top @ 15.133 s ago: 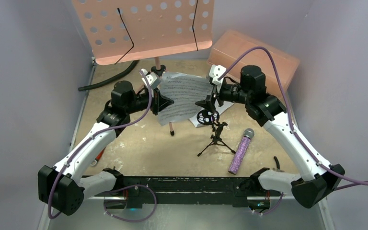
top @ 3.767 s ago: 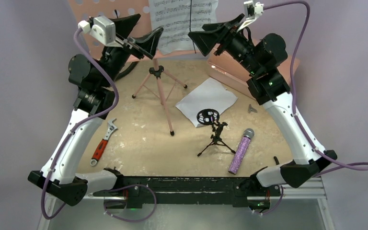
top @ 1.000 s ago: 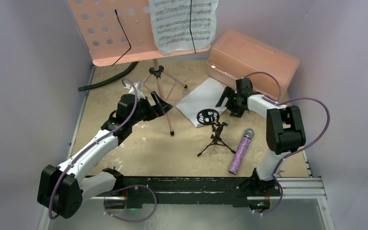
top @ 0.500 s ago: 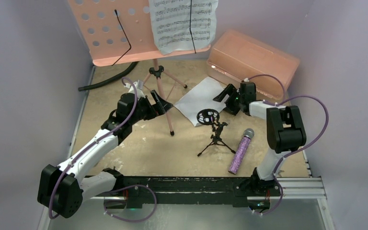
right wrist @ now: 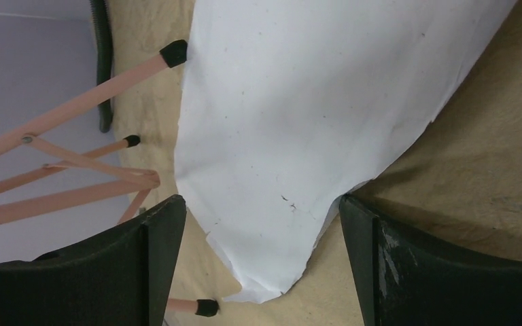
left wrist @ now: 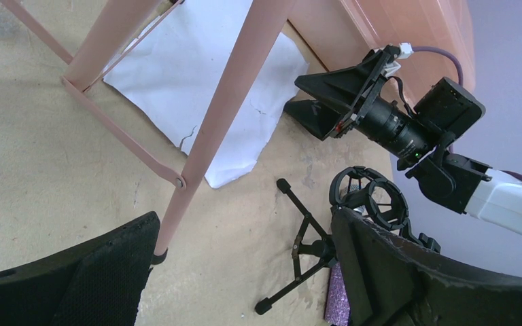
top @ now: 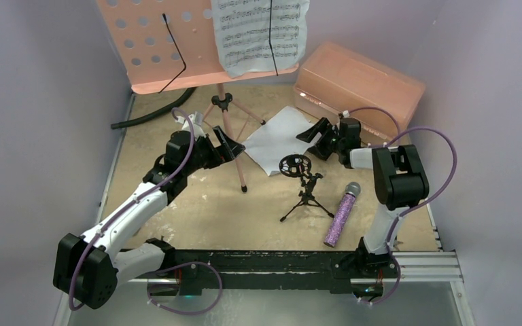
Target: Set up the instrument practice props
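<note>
1. Grippers at work on the practice set: my right gripper (right wrist: 258,204) hovers low, jaws spread wide and holding nothing. The corner of the loose white sheet (right wrist: 292,122) lies between and ahead of its fingers, its edge raised off the table by the right finger. My left gripper (left wrist: 245,224) is spread just as wide and equally empty, with a pink leg (left wrist: 211,136) of the music stand (top: 177,47) planted just ahead, close to one finger.
2. Paper this close to the table is hard to pinch. My right fingers may skate over it, crease it, or tear an edge that already shows small nicks on the side nearest them.
3. The black tripod mic stand (top: 302,190) stands near my right gripper, nearer to my base and to one side. A careless sweep with the sheet could tip it over. The purple microphone (top: 341,214) lies on the table nearer still, not yet mounted.
4. A nudge from my left gripper against the leg could shift or topple the music stand. That would spill the printed page (top: 262,34) resting high above it.
5. The salmon box (top: 360,81) sits just beside my right wrist, so a lift on that side risks clipping it.
</note>
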`<state>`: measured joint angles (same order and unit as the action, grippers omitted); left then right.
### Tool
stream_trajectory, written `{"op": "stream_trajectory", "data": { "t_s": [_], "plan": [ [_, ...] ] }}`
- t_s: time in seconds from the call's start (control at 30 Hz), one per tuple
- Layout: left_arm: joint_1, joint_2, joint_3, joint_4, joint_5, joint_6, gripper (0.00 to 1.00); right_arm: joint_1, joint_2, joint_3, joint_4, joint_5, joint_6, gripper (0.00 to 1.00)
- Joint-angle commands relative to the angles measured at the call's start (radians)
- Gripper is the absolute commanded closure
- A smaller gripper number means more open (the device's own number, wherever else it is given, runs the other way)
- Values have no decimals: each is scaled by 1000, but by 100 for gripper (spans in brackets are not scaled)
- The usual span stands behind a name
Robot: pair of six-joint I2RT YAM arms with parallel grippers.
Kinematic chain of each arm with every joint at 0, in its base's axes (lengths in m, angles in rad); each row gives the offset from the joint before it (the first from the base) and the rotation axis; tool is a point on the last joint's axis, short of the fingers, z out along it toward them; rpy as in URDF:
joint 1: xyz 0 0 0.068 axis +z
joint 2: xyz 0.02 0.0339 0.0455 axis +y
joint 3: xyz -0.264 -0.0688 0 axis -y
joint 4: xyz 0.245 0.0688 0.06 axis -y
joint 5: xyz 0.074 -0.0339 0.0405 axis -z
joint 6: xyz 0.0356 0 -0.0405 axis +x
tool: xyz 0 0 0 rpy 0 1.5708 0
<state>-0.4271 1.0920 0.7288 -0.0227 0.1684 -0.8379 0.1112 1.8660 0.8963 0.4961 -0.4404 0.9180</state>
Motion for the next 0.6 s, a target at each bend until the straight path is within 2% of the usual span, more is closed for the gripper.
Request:
{"op": "stream_trajectory", "data": {
  "t_s": [0.0, 0.17, 0.4, 0.57],
  "plan": [
    [-4, 0, 46, 38, -12, -1, 4, -1, 20, -21, 136, -80, 63, 16],
    [-4, 5, 50, 43, -12, 2, 4, 6, 62, -20, 198, -106, 90, 20],
    [-4, 5, 58, 43, -15, 9, 4, 40, 127, 48, 169, -86, 69, 22],
    [-4, 5, 68, 43, -18, 17, 4, 58, 160, 90, 156, -94, 59, 31]
  ]
}}
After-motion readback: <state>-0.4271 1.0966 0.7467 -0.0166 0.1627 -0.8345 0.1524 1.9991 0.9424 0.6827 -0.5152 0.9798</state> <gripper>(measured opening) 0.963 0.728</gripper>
